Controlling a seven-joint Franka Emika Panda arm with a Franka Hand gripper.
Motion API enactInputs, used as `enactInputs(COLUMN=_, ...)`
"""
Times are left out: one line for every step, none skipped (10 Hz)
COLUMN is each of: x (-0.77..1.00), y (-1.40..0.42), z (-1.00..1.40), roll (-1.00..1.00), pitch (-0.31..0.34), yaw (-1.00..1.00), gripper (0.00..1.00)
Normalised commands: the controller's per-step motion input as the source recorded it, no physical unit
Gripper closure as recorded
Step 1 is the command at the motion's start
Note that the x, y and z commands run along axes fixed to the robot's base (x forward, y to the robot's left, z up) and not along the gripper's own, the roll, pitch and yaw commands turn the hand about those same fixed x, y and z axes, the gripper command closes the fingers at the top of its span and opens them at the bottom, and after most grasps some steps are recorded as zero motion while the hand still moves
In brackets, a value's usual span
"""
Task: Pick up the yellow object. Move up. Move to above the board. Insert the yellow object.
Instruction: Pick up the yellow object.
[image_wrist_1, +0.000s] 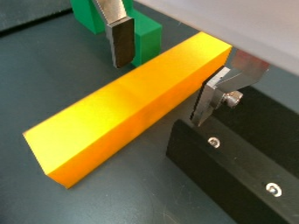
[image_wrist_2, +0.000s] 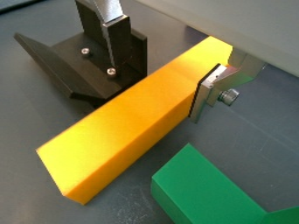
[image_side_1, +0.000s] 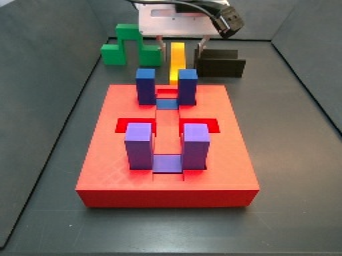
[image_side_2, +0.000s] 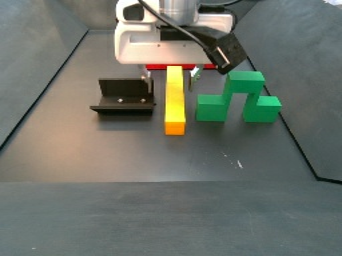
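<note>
The gripper (image_side_2: 175, 68) is low over the floor, at the middle of the yellow bar (image_side_2: 174, 100). In both wrist views its two fingers (image_wrist_1: 118, 42) stand one on each side of the bar (image_wrist_1: 126, 106), close to its long sides. The claw is around the bar, but the pads are not pressing on it and there is still a gap. The bar (image_wrist_2: 135, 119) lies flat on the dark floor. In a side view it lies between the black fixture (image_side_2: 123, 97) on one side and the green block (image_side_2: 238, 99) on the other, near both but not touching them. The fixture (image_wrist_1: 239, 165) and the green block (image_wrist_2: 216, 188) also show in the wrist views, just beside the bar. The red board (image_side_1: 170, 150) shows in a side view, with its two blue posts (image_side_1: 146, 84) and two purple posts (image_side_1: 139, 146) standing up. The bar (image_side_1: 178, 58) is behind the board there, apart from it, under the gripper (image_side_1: 179, 40).
</note>
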Motion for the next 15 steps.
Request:
enactInputs(x=0.0, y=-0.03, z=-0.15, roll=0.12, pitch=0.0, yaw=0.0, gripper=0.0)
enactInputs(x=0.0, y=-0.06, z=-0.14, roll=0.16, pitch=0.0, yaw=0.0, gripper=0.0)
enactInputs(x=0.0, y=-0.04, z=-0.15, roll=0.14, pitch=0.0, yaw=0.0, gripper=0.0)
enactInputs(x=-0.06, y=0.0, z=-0.19, roll=0.11, pitch=0.0, yaw=0.0, gripper=0.0)
enactInputs(x=-0.1, y=0.0, z=-0.19, roll=0.1, pitch=0.0, yaw=0.0, gripper=0.0)
enactInputs(x=-0.1, y=0.0, z=-0.14, roll=0.1, pitch=0.0, yaw=0.0, gripper=0.0)
enactInputs(x=-0.07, y=0.0, z=-0.1, roll=0.09, pitch=0.0, yaw=0.0, gripper=0.0)
enactInputs(x=0.0, y=-0.04, z=-0.05, roll=0.08, pitch=0.0, yaw=0.0, gripper=0.0)
enactInputs(x=0.0, y=-0.05, z=-0.03, roll=0.09, pitch=0.0, yaw=0.0, gripper=0.0)
enactInputs(x=0.0, y=-0.06, z=-0.04, roll=0.12, pitch=0.0, yaw=0.0, gripper=0.0)
enactInputs(x=0.0, y=-0.01, z=-0.05, roll=0.11, pitch=0.0, yaw=0.0, gripper=0.0)
enactInputs(x=0.0, y=0.0, z=0.0, roll=0.09, pitch=0.0, yaw=0.0, gripper=0.0)
enactInputs(x=0.0, y=0.0, z=-0.08, roll=0.07, pitch=0.0, yaw=0.0, gripper=0.0)
enactInputs(x=0.0, y=0.0, z=-0.2, roll=0.08, pitch=0.0, yaw=-0.01, gripper=0.0)
enactInputs(x=0.0, y=0.0, z=-0.17, roll=0.09, pitch=0.0, yaw=0.0, gripper=0.0)
